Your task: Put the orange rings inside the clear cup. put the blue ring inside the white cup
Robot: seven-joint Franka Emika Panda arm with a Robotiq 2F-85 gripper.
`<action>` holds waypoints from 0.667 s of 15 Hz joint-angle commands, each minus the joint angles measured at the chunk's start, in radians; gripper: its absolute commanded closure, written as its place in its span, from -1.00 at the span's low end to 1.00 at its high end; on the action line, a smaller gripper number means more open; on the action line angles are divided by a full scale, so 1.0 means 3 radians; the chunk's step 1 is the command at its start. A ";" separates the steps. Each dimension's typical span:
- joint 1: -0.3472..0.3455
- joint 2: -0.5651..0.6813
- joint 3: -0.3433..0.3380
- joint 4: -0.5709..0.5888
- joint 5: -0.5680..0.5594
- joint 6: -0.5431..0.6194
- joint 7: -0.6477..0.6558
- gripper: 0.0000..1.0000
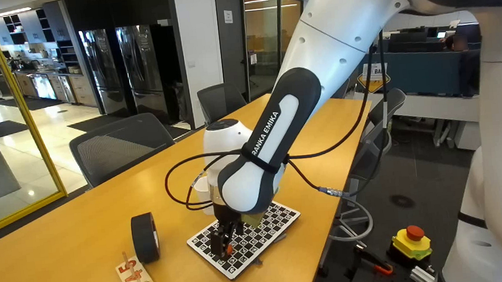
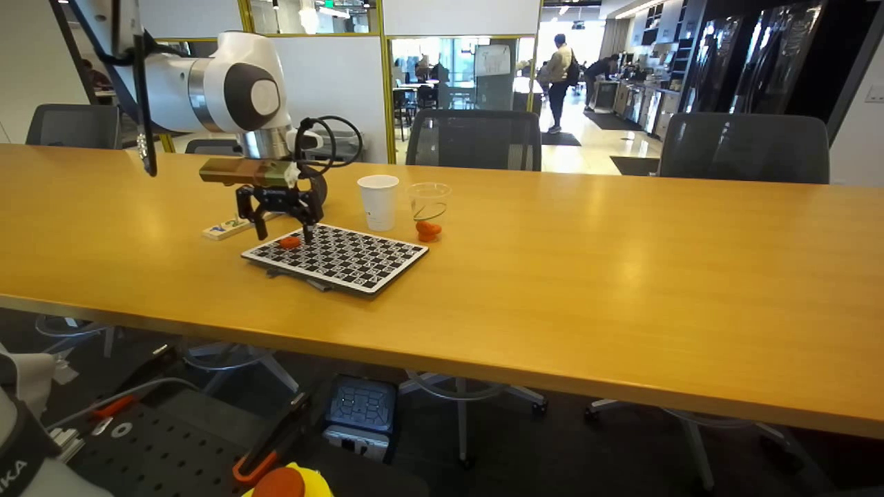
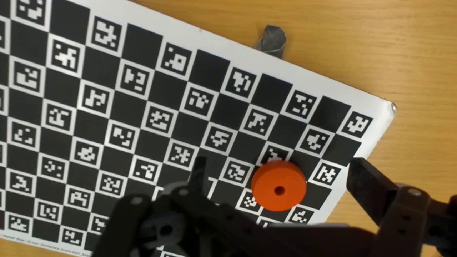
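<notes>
Apparently loaded: orange-red rings (image 2: 427, 230) inside the clear plastic cup (image 2: 429, 196). Remaining: one round orange-red ring (image 3: 279, 175) on the black-and-white checkered board (image 3: 153, 117), ungripped between spread fingers of the black gripper (image 3: 278, 164). Blue ring: not visible; opaque white cup (image 2: 378, 204): contents hidden

Glossy wood table (image 2: 621, 310), clear plastic cup (image 2: 429, 200)

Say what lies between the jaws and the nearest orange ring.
Only bare checkered board shows between the orange ring and the open jaws, in the wrist view.
</notes>
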 commanded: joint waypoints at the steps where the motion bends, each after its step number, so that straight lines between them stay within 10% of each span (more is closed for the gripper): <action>1: -0.0065 0.0096 0.0059 0.0142 0.0194 0.0013 -0.0221 -1.00; 10: -0.0157 0.0224 0.0084 0.0277 0.0424 -0.0013 -0.0470 -1.00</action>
